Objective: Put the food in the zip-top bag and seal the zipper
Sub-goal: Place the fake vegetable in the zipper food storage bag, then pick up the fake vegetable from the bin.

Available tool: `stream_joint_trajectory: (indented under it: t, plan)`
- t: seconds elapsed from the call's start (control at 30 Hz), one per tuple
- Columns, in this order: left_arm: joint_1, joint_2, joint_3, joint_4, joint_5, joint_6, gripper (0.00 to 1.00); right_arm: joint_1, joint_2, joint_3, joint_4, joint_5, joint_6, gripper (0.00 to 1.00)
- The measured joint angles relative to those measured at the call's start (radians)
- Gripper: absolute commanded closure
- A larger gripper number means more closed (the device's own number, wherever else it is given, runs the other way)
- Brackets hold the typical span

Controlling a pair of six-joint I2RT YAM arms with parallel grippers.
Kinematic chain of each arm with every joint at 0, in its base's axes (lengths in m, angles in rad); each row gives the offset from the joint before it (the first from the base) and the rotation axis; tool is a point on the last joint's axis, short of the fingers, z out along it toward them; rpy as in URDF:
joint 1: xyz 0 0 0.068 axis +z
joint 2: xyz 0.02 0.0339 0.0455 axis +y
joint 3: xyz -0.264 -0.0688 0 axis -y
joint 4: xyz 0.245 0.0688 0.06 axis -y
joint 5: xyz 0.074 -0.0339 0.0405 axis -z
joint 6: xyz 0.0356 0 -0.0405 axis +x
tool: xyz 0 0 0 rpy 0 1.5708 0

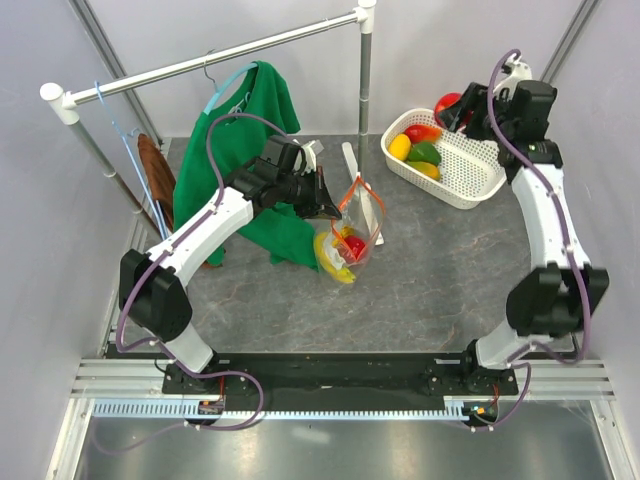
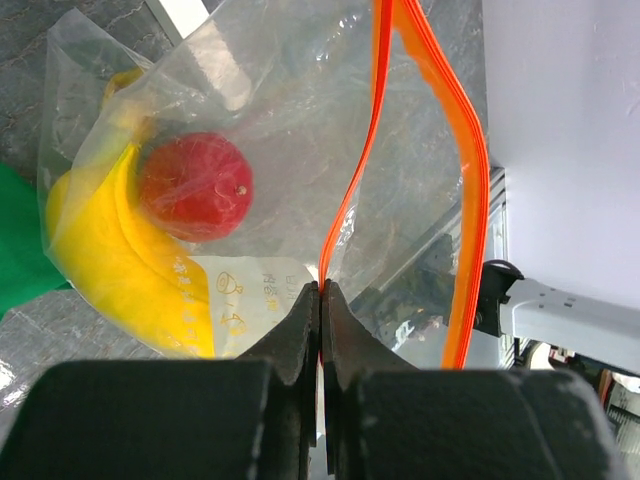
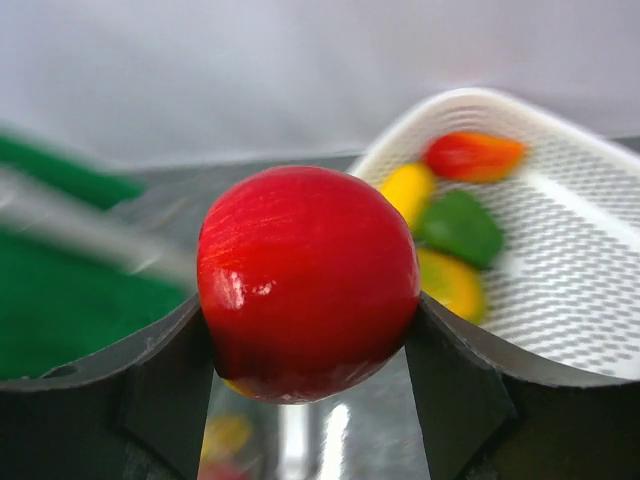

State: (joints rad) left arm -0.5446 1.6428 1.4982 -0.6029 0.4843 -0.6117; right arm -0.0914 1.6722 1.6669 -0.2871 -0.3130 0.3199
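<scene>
Zip-top bag (image 1: 358, 225) held up at table centre, mouth open; banana bunch (image 2: 110, 270) and red fruit (image 2: 195, 187) seen inside. Orange zipper (image 2: 350, 200) pinched in fully closed left gripper (image 2: 322, 320). Second red fruit (image 3: 308, 270) clamped between widely spread right gripper (image 3: 308, 325) fingers at 1 o'clock, at far edge of white basket (image 1: 470, 172); lemon (image 1: 400, 147) and green pepper (image 1: 425, 153) lying in basket.

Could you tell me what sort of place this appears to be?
Probably a robotics lab test cell, not a home: two arms bolted to a metal frame at the table edge, grey panel walls, and staged props, toy food in a white basket and a green garment on a clothes rail.
</scene>
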Motion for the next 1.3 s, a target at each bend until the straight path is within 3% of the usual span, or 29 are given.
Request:
stream_joint_trajectory:
  t: [0.13, 0.27, 0.47, 0.53, 0.63, 0.67, 0.77, 0.8, 1.03, 1.3]
  plan:
    - [0.000, -0.002, 0.000, -0.001, 0.011, 0.001, 0.98, 0.105, -0.174, -0.069, -0.069, -0.147, -0.024, 0.72]
    - [0.000, -0.003, 0.000, 0.000, 0.019, 0.001, 0.98, 0.310, -0.304, -0.171, -0.118, -0.196, -0.060, 0.72]
    - [0.000, -0.007, 0.000, -0.001, 0.024, 0.000, 0.98, 0.497, -0.346, -0.292, -0.176, -0.190, -0.089, 0.67]
    - [0.000, -0.010, 0.000, -0.001, 0.024, 0.001, 0.98, 0.525, -0.346, -0.338, -0.191, -0.179, -0.092, 0.59]
    - [0.000, -0.014, 0.000, -0.001, 0.024, 0.001, 0.98, 0.563, -0.346, -0.393, -0.214, -0.167, -0.103, 0.34]
    - [0.000, -0.016, 0.000, -0.001, 0.024, 0.001, 0.98, 0.578, -0.346, -0.404, -0.225, -0.163, -0.108, 0.21]
    - [0.000, -0.018, 0.000, -0.001, 0.023, 0.002, 0.98, 0.616, -0.346, -0.412, -0.251, -0.159, -0.121, 0.02]
    - [0.000, -0.019, 0.000, -0.001, 0.023, 0.002, 0.98, 0.623, -0.346, -0.410, -0.254, -0.156, -0.124, 0.02]
    - [0.000, -0.019, 0.000, -0.001, 0.023, 0.002, 0.98, 0.591, -0.341, -0.299, -0.292, -0.109, -0.133, 0.02]
    - [0.000, -0.019, 0.000, -0.001, 0.024, 0.003, 0.98, 0.281, -0.186, -0.051, -0.261, -0.146, -0.115, 0.02]
